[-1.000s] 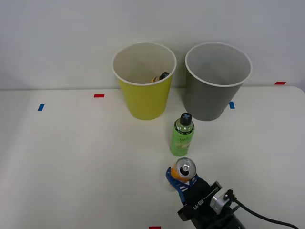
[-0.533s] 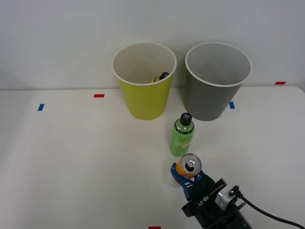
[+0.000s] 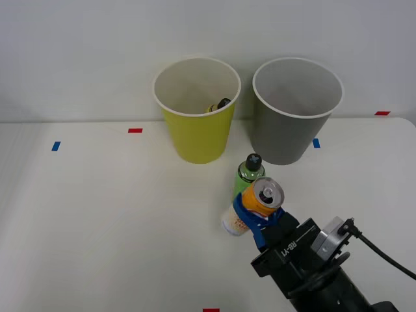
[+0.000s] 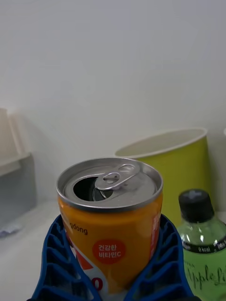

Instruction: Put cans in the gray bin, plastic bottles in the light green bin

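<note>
Fingers (image 4: 70, 263) of the right arm clamp the orange can (image 3: 262, 196) above the surface, tilted, beside the green bottle (image 3: 249, 174); beyond wait the yellow-green bin (image 3: 196, 133) and the can's likely destination, the gray bin (image 3: 292, 133).

The small orange drink can with the silver top (image 4: 109, 225) carries a red round badge with white Korean text "건강한 비타민C", and black letters "dong" near its upper edge. The translucent green plastic bottle with black cap (image 4: 203, 249) has a pale label reading "Apple Li" and "0 kcal".
</note>
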### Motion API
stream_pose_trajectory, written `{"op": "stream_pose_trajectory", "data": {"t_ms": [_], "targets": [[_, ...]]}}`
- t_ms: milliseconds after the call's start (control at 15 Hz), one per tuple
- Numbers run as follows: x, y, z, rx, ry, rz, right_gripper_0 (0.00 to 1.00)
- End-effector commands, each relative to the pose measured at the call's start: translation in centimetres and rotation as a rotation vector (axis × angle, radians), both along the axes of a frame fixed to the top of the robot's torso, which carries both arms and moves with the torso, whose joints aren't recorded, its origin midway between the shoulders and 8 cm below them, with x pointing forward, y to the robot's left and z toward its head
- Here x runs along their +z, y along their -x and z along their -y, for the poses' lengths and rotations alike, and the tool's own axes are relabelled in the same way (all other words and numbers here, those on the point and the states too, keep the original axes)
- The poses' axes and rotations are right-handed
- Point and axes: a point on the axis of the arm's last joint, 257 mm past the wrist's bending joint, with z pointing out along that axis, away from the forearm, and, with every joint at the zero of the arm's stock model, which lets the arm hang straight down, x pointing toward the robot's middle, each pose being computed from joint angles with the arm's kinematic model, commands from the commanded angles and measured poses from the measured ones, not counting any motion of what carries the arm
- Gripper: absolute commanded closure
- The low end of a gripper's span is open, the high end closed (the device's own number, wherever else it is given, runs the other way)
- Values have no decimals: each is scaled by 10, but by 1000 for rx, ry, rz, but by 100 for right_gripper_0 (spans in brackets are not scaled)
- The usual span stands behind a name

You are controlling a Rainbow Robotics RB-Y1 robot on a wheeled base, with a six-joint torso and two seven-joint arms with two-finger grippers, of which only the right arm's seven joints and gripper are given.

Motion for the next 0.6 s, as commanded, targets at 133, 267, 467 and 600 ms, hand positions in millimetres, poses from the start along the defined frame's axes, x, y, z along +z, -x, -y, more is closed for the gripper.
{"op": "stream_pose_trajectory", "data": {"t_ms": [133, 267, 467, 600], "targets": [[51, -10, 2, 6, -73, 33, 100], [79, -23, 1, 15, -117, 30, 100], [127, -41, 9, 32, -193, 40, 100], [150, -60, 18, 36, -207, 51, 100]]}}
